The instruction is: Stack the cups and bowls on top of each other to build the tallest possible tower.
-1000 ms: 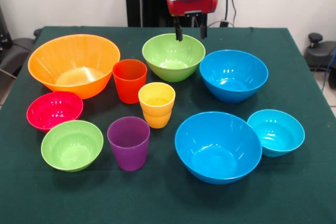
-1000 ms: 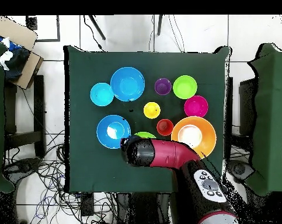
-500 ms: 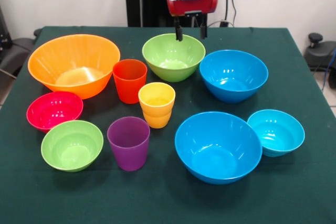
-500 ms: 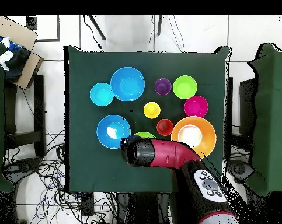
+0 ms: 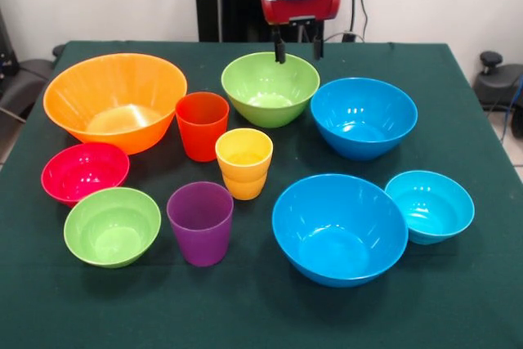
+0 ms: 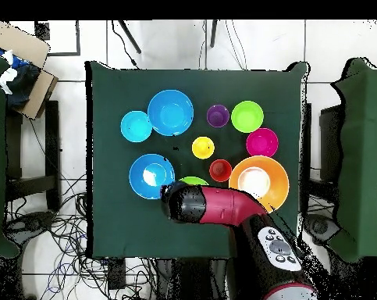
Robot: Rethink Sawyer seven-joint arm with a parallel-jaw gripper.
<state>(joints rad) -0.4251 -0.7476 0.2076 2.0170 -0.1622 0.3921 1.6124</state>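
Green cloth covers the tabletop [image 5: 458, 300], and nothing on it is stacked: every cup and bowl stands apart, mouth up. My tool [image 5: 297, 53] hangs over the far rim of the medium green bowl [image 5: 270, 88], its two fingers spread with a clear gap and gripping nothing. Seen from the front, the huge orange-yellow bowl [image 5: 114, 101] sits at far left, with the pink-red bowl [image 5: 84, 172] and small green bowl [image 5: 112, 225] nearer the camera. The orange-red cup [image 5: 202, 125], yellow cup [image 5: 243, 163] and purple cup [image 5: 200, 222] stand in the middle. Two large blue bowls [image 5: 364, 117] [image 5: 339, 228] sit at right, the small light-blue bowl [image 5: 430, 205] touching the nearer one. From overhead, my arm [image 6: 222, 205] hides most of the medium green bowl.
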